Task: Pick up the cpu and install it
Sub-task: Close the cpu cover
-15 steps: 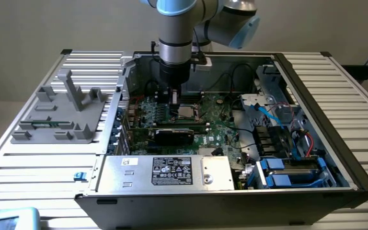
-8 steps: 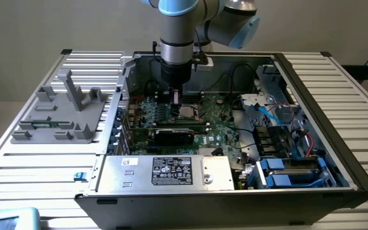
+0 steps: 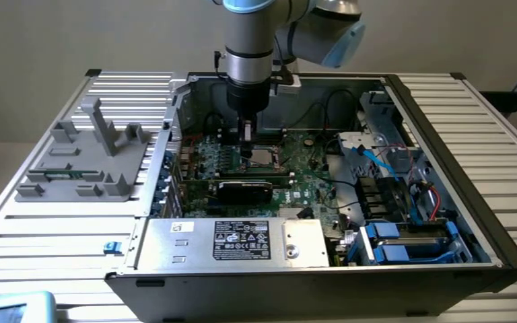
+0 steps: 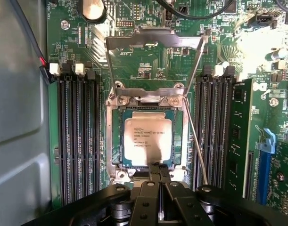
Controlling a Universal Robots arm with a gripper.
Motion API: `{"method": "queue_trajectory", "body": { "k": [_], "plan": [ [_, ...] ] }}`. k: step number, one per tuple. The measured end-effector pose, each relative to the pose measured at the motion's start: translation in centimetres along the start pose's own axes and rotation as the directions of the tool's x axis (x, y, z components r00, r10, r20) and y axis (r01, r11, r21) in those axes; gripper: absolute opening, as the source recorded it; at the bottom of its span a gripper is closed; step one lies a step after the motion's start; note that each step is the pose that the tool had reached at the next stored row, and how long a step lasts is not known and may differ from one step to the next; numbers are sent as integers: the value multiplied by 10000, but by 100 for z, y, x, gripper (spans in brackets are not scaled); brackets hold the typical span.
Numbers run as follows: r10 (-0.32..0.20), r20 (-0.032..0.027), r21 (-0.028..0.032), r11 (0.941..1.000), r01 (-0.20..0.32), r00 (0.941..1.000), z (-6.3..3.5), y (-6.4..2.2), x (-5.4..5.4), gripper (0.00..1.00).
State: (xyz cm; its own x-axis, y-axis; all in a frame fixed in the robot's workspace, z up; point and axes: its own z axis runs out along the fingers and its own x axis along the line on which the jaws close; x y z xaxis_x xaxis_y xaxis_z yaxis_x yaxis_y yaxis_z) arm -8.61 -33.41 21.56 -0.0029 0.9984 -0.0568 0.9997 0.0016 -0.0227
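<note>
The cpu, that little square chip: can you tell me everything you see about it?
The cpu is a flat square chip with a dull silver metal top, tiny printed writing and a thin darker rim. It lies flat in its socket on the green motherboard, with the metal hold-down frame flipped open. The shut jaws point at one edge; contact is unclear.

The grey metal arm with light blue joint caps reaches down from above, and its last tube-shaped segment stands almost upright. A second thick joint bends off behind it, toward the exterior view's right. Under the wrist hangs the narrow black end effector, pointing straight downward. In the wrist view its two slim black fingers run side by side and meet at the tips, so the jaws are closed. It seems the tips are very low, though their exact height is hard to judge.
</note>
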Motion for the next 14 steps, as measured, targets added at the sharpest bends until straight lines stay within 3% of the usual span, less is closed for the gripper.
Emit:
{"method": "queue_trajectory", "body": {
  "k": [6, 14],
  "plan": [
    [0, -1, -1, 10000, 0, 10000, -117, 22, -7, 11],
    [0, 1, 0, 10000, 0, 10000, -286, 206, -17, 11]
  ]
}}
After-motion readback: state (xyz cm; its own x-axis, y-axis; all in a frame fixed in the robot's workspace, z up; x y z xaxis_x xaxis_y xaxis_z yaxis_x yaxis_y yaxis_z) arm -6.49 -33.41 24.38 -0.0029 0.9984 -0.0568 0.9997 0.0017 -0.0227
